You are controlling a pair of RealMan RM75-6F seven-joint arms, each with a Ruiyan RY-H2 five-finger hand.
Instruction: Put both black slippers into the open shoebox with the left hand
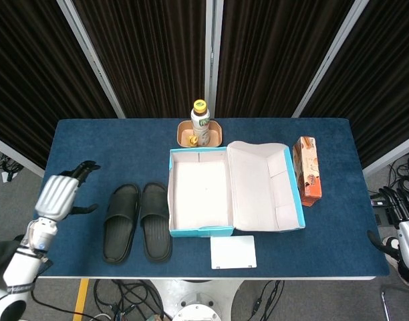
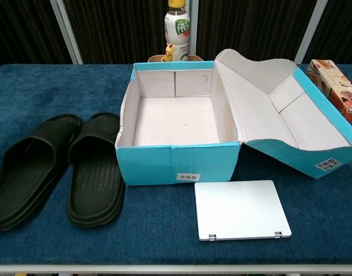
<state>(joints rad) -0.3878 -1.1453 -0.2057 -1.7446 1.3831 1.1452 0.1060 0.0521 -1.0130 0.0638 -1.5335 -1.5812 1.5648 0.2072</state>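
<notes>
Two black slippers lie side by side on the blue table, the left slipper (image 1: 120, 222) (image 2: 27, 171) and the right slipper (image 1: 156, 220) (image 2: 96, 168), just left of the open shoebox (image 1: 199, 231) (image 2: 176, 162). The box is teal outside and white and empty inside, its lid (image 1: 264, 194) folded out to the right. My left hand (image 1: 59, 194) hovers over the table's left edge, fingers spread and holding nothing, a short way left of the slippers. My right hand (image 1: 406, 235) hangs off the table's right edge, fingers apart. Neither hand shows in the chest view.
A white flat plate (image 1: 233, 252) (image 2: 241, 210) lies in front of the box. Behind the box stands a bottle (image 1: 200, 123) (image 2: 176, 30) in a small brown tray (image 1: 186, 133). An orange carton (image 1: 308, 170) (image 2: 339, 87) lies right of the lid.
</notes>
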